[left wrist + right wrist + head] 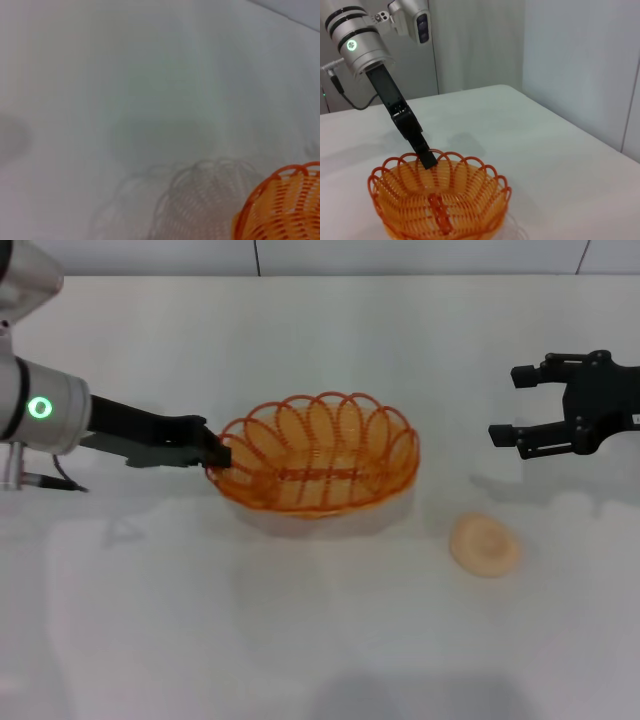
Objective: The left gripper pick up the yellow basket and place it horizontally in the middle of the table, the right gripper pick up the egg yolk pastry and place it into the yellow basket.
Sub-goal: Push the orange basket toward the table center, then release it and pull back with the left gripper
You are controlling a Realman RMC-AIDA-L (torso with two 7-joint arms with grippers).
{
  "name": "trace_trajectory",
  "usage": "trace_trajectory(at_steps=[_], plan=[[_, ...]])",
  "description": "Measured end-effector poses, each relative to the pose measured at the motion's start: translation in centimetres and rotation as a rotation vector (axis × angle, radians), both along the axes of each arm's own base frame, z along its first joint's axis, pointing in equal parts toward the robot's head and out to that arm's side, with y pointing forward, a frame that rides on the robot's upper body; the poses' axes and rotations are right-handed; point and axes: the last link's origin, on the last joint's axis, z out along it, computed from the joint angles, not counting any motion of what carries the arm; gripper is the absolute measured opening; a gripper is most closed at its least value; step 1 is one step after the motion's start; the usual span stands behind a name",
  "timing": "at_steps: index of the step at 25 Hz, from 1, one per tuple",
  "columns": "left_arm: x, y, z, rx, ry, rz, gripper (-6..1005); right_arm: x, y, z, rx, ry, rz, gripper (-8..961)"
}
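The yellow basket [318, 455] is an oval orange-yellow wire basket near the middle of the white table [300, 630], lying lengthwise left to right. Its shadow falls beneath it, and it seems slightly raised. My left gripper [217, 453] is shut on the rim at the basket's left end; the right wrist view shows the same grip [427, 159] on the basket [440, 205]. Part of the basket [285, 210] shows in the left wrist view. The egg yolk pastry [485, 544] lies on the table right of the basket. My right gripper [505, 405] is open and empty, above and behind the pastry.
The table's far edge meets a grey wall [400, 255] at the back. Bare tabletop lies in front of the basket and to its left. A white wall panel [580, 65] stands beyond the table's edge in the right wrist view.
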Motion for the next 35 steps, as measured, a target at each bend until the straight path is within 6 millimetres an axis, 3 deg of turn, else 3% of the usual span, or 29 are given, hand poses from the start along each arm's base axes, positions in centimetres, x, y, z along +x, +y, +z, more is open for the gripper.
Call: trace_trajectory(at_steps=[9,16,28,35], plan=[[1.0,0.6,-2.0,0.016,0.018,0.118,98,0.3,0.1,0.8,0.009,-0.022,0.009,846],[2.5,0.8,-3.2,-0.005,0.029,0.099,110,0.5,0.2,1.2,0.021,-0.038,0.023,845],[3.3,0.6,-4.2,-0.058,-0.009,0.099,129,0.4,0.3,1.3,0.031,-0.048,0.044,845],[3.1,0.5,-4.1,-0.059,-0.012,0.114,388,0.4,0.3,1.2,0.036,-0.058,0.047,845]])
